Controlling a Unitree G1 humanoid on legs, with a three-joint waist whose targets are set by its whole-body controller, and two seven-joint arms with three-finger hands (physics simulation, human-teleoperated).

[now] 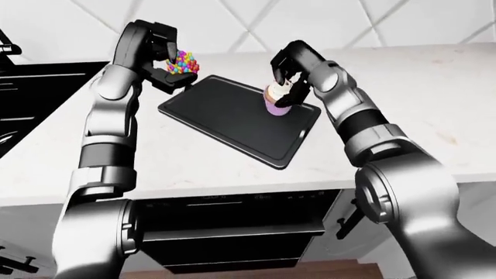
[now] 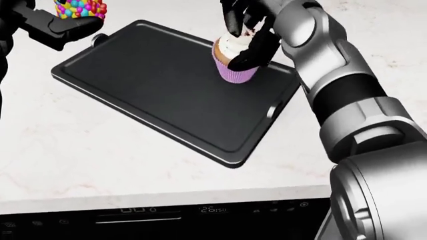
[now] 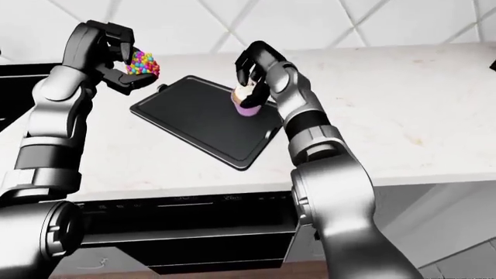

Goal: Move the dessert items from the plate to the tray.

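Observation:
A black tray (image 2: 153, 100) lies on the white marble counter (image 2: 100, 165). My right hand (image 2: 247, 37) is shut on a cupcake (image 2: 234, 62) with a purple wrapper and white frosting, which stands on the tray's right part. My left hand (image 1: 163, 64) is shut on a dessert covered in multicoloured candy balls (image 1: 184, 61), held in the air above the tray's upper-left corner; it also shows at the top left of the head view (image 2: 80, 7). No plate shows in any view.
A dark oven front with a control panel (image 2: 173, 212) runs below the counter edge. A black stove area (image 1: 39, 93) borders the counter at the left of the left-eye view. A white diamond-tiled wall (image 1: 310, 23) rises behind the counter.

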